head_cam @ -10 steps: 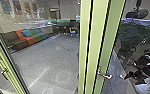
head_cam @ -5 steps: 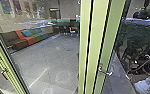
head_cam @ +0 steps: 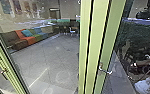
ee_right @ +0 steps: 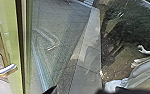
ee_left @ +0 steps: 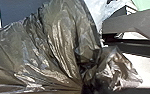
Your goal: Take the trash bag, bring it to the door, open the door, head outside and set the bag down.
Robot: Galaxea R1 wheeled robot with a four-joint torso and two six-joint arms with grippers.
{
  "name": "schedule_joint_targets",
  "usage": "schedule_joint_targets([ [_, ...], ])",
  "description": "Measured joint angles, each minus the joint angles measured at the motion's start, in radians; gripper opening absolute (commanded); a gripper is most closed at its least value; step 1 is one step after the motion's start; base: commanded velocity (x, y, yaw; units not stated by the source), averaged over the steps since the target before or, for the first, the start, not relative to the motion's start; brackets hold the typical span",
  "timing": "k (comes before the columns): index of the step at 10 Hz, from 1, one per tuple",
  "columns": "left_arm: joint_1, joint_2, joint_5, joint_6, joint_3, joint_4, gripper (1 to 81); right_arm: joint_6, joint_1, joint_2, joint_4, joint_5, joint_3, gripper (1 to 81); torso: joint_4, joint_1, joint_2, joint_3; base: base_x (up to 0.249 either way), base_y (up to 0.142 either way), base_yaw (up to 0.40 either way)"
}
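- Our left claw (ee_left: 87, 86) is clamped on the gathered neck of the dark, shiny trash bag (ee_left: 63, 42).
- Our right claw (ee_right: 76, 91) holds nothing.
- Ahead of us—the pale green door frame (head_cam: 91, 45), with its metal lever handle (head_cam: 106, 72).
- Through the glass we see tiled floor (head_cam: 44, 60)—then the multicoloured sofa (head_cam: 27, 40).
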Motion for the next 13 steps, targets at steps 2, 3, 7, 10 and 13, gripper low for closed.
schedule_joint_targets([
  [2,0.000,0.000,0.000,0.000,0.000,0.000,1.0,0.001,-0.024,-0.002,-0.080,-0.016,0.015,81.1,0.000,0.000,0.000,0.000,0.000,0.000,0.000],
  [3,0.000,0.000,0.000,0.000,0.000,0.000,1.0,0.000,-0.033,-0.001,-0.107,-0.021,0.016,81.1,0.000,0.000,0.000,0.000,0.000,0.000,0.000],
  [7,0.000,0.000,0.000,0.000,0.000,0.000,1.0,-0.021,-0.034,0.022,-0.071,0.008,-0.041,81.1,0.000,0.000,0.000,0.000,0.000,0.000,0.000],
  [10,0.000,0.001,0.000,-0.007,0.000,0.000,1.0,-0.100,-0.001,0.039,0.008,0.033,-0.110,81.1,0.000,-0.001,0.000,0.001,0.000,0.000,0.000],
  [13,0.000,0.006,0.011,-0.008,0.000,-0.002,1.0,-0.114,0.001,0.035,-0.017,0.009,-0.170,81.1,0.002,-0.001,0.000,0.046,0.000,0.000,0.000],
])
